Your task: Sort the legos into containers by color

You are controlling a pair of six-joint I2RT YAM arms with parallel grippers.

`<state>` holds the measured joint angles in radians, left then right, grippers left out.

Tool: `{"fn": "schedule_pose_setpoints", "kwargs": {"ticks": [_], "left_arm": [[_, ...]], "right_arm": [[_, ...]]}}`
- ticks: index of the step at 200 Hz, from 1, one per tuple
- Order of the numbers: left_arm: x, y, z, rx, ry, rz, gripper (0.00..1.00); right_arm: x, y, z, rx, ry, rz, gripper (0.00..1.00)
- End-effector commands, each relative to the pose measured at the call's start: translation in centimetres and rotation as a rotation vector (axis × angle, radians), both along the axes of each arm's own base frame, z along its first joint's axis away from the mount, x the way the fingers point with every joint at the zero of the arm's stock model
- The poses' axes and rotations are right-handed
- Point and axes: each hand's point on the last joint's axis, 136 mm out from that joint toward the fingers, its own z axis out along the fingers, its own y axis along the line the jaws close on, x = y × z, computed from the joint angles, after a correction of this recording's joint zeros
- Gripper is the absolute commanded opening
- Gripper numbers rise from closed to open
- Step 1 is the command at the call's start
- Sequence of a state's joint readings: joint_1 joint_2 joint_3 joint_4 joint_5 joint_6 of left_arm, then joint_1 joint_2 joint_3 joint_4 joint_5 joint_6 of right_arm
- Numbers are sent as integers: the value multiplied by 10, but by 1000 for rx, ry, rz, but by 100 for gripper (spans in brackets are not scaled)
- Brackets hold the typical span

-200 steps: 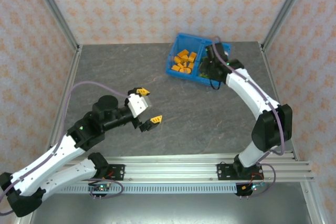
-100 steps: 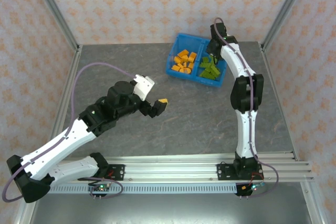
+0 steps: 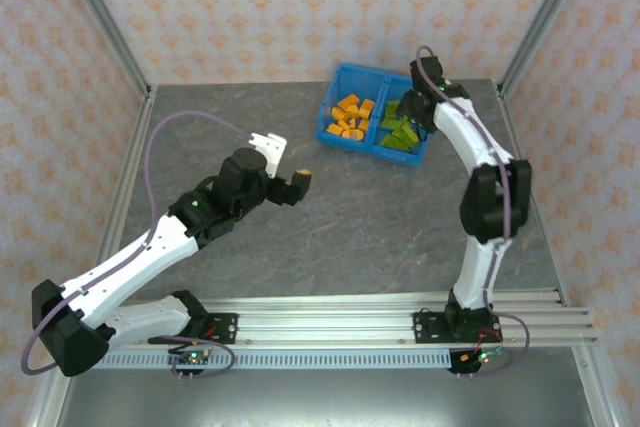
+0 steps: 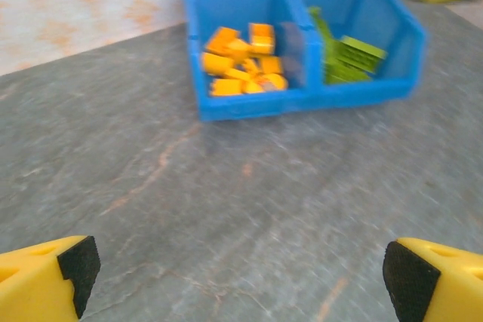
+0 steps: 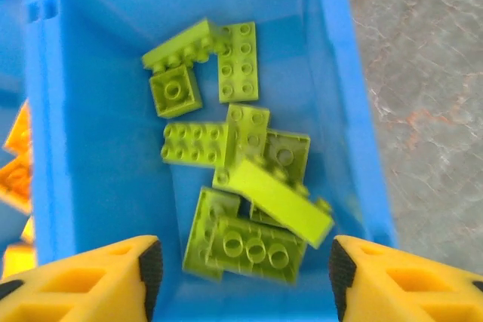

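The blue bin (image 3: 352,73) stands at the back of the table, right of centre. Several orange legos (image 3: 349,117) lie in its left compartment and several green legos (image 3: 400,131) in its right one. My right gripper (image 3: 414,107) hovers open just above the green compartment. In the right wrist view its yellow fingers (image 5: 90,277) flank the green legos (image 5: 241,179) below, holding nothing. My left gripper (image 3: 291,183) is open over bare table, short of the bin. Ahead of it lie the bin (image 4: 256,107), the orange legos (image 4: 241,65) and the green legos (image 4: 347,58).
The grey stone-patterned table (image 3: 380,217) is bounded by patterned walls and metal corner posts (image 3: 105,22). A metal rail (image 3: 330,332) runs along the near edge by the arm bases. A purple cable (image 3: 180,127) loops off the left arm.
My left gripper has swung toward the bin. My right arm has shifted, and its gripper now hangs over the green compartment.
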<state>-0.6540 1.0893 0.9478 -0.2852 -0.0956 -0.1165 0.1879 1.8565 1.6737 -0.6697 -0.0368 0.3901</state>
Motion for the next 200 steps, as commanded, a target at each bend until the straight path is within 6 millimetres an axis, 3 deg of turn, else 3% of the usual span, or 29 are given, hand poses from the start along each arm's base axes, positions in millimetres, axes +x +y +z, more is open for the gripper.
{"fn": "schedule_pose_setpoints", "kwargs": {"ticks": [1,18,39,41,56,73,89,114,132,148,165,177,183,189,200], "left_arm": [[25,51,-7,-49,-78,280,100],[26,95,-19,-2,-113,443,100],[17,147,-34,69,-143,622,100],[16,153,-35,77,-144,640,100],[6,182,-46,150,-148,731,100],[-4,206,-61,189,-138,803,100],[-8,217,-77,199,-129,817,100],[-8,225,-96,205,-116,813,100],[1,223,-105,189,-113,770,100],[9,222,-107,168,-125,746,100],[16,225,-108,129,-147,741,100],[22,228,-109,87,-164,734,100],[25,230,-111,69,-170,730,100],[28,231,-113,55,-177,722,100],[35,234,-118,42,-183,712,100]], "right_arm": [[-40,-2,70,-4,-247,47,73],[-91,-21,67,-80,-318,38,82],[-146,-68,60,-229,-417,-100,92],[-153,-75,51,-260,-415,-117,93],[-178,-97,33,-352,-462,-180,97],[-188,-110,9,-446,-502,-194,99],[-187,-120,-8,-494,-538,-228,99],[-171,-134,-41,-522,-439,-272,99],[-150,-130,-58,-538,-428,-243,99],[-131,-123,-53,-475,-531,-226,99],[-111,-109,-83,-409,-556,-97,99],[-104,-117,-95,-425,-492,-122,99],[-107,-116,-94,-401,-442,-114,99],[-103,-118,-86,-397,-506,-124,99],[-105,-119,-91,-409,-510,-124,99]]}}
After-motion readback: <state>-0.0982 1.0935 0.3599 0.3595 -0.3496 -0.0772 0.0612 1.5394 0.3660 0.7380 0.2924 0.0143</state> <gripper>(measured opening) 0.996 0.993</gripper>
